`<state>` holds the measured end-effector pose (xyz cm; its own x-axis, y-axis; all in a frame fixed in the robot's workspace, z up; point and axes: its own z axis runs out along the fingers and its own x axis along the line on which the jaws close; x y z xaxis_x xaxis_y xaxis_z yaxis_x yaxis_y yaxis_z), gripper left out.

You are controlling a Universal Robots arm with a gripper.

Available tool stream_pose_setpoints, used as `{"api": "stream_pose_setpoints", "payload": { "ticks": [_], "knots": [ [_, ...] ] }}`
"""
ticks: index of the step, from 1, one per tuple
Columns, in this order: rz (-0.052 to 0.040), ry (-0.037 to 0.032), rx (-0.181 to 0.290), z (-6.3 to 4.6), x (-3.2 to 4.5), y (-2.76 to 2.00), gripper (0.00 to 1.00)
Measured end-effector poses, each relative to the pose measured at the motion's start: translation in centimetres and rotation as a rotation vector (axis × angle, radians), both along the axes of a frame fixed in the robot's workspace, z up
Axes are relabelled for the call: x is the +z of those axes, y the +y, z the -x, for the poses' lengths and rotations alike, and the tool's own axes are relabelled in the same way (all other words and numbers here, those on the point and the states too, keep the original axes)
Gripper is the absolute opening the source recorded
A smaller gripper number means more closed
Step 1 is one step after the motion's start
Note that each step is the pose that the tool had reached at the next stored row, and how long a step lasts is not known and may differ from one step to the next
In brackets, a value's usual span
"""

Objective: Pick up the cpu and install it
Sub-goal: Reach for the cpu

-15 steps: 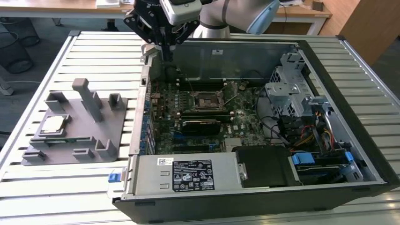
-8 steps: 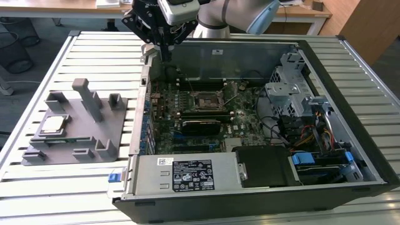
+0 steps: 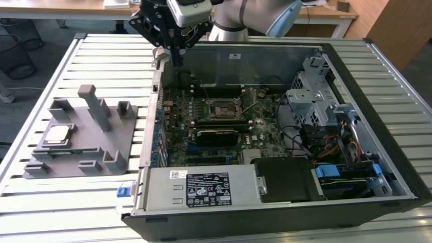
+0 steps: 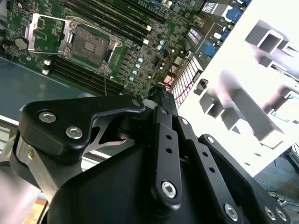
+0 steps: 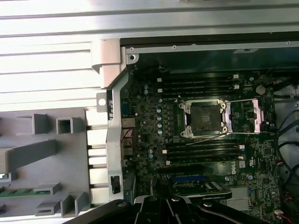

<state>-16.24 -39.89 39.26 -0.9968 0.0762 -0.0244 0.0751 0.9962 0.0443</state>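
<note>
While the cpu [image 3: 56, 134] sits flat, lid up, in its pocket on the grey fixture [image 3: 88, 147], the gripper [image 3: 177, 63] is nowhere near it: it hangs over the far corner of the open computer case [image 3: 270, 217], on the exterior view's left, roughly above the case's side wall. Fixture is on the slatted table [image 3: 68, 202], just beside the case on the exterior view's left, so cpu and gripper are well apart. Jaws: in the second wrist view the gripper [image 4: 162, 91] has its black fingers [image 4: 164, 135] drawn together to a narrow tip, no visible gap, nothing held. The exterior view agrees, with the fingers reading as one thin dark point aimed straight down. Socket [image 3: 221, 109] on the motherboard [image 3: 202, 116] is bare. In the first wrist view the socket [image 5: 204, 119] shows its dark contact field, with the metal load plate [image 5: 245, 114] swung open to lie beside it and the thin lever wires released. The second wrist view shows the same: socket [image 4: 88, 44] uncovered, load plate [image 4: 46, 32] flipped back next to it. Memory slots [image 5: 201, 151] run along both sides of the socket. Power supply [image 3: 202, 187] fills the near corner of the case, and a drive cage [image 3: 314, 96] with cabling takes the exterior view's right side. Cpu not picked up, nothing in the socket.
</note>
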Motion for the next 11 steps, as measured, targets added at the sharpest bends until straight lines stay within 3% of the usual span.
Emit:
{"api": "stream_pose_setpoints", "payload": {
  "ticks": [11],
  "knots": [
    [-0.0001,0.0,0.0,0.69,-0.01,0.0,0.11]
  ]
}}
